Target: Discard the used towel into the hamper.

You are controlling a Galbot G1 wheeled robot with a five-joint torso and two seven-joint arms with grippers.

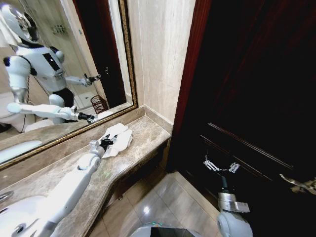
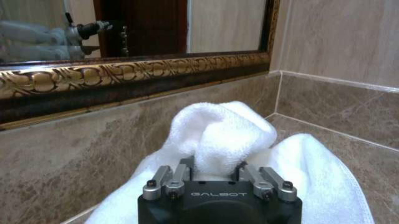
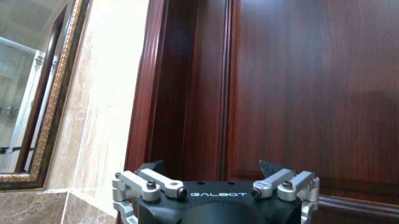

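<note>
Left wrist view: left gripper (image 2: pixel 215 173) pinched on a raised fold of the white towel (image 2: pixel 224 133), on the marble counter.

Nearest, soft looped terry bunched between the pads, light and limp by the look of it, likely to sag and trail once lifted; best taken at this gathered peak, not at a loose edge. Beneath, polished brown-veined marble counter (image 1: pixel 143 143), smooth and hard, towel (image 1: pixel 118 138) lying near its far end beside the wall. Beyond, carved gilt mirror frame (image 2: pixel 124 77), glossy stone wall. In the mirror, a reddish-brown open-weave wicker hamper (image 1: pixel 99 103), reflected, well apart from the towel. Off to the side, right gripper (image 1: pixel 220 167) spread open, idle before the dark wooden door (image 3: pixel 311 93).
</note>
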